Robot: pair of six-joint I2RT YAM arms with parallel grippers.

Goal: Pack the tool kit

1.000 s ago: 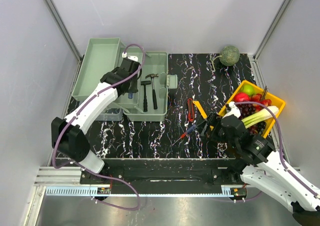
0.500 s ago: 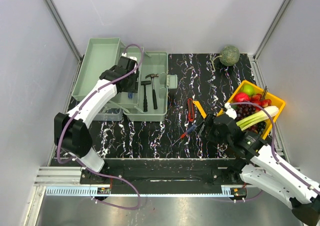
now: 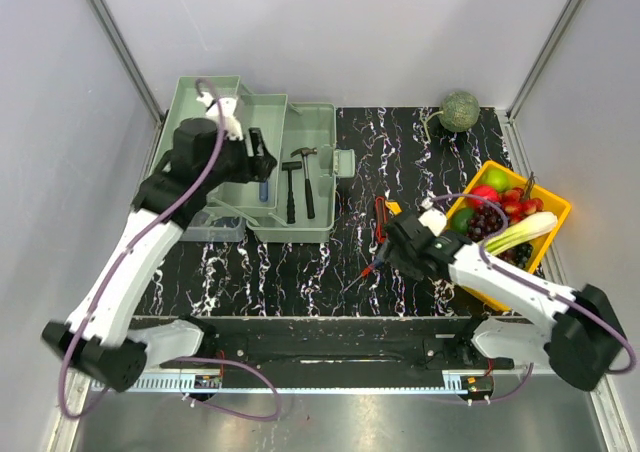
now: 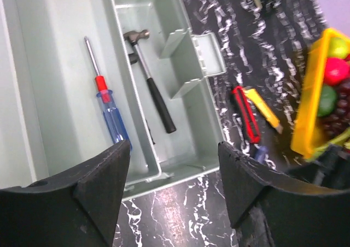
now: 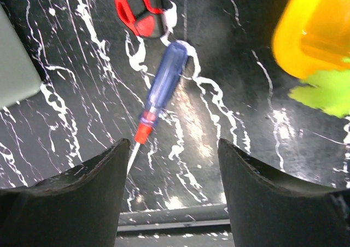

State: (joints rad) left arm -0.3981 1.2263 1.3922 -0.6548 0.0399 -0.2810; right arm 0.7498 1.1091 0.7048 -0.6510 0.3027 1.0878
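Note:
The pale grey-green toolbox stands open at the back left with its fold-out tray swung left. Two black hammers lie in its main compartment. A red-and-blue screwdriver rests in the tray; my left gripper hovers open above it, holding nothing. A second red-and-blue screwdriver lies on the black table, just ahead of my open right gripper, which is low over it with empty jaws. A red-and-black utility knife and a yellow knife lie side by side beyond that screwdriver.
A yellow tray of fruit and celery sits at the right, close to the right arm. A green melon lies in the back right corner. The translucent lid lies left of the toolbox. Grey walls close both sides.
My left gripper has opened and pulled back up and to the left, leaving the screwdriver in the tray. The right gripper has swung left and down over the screwdriver on the table.

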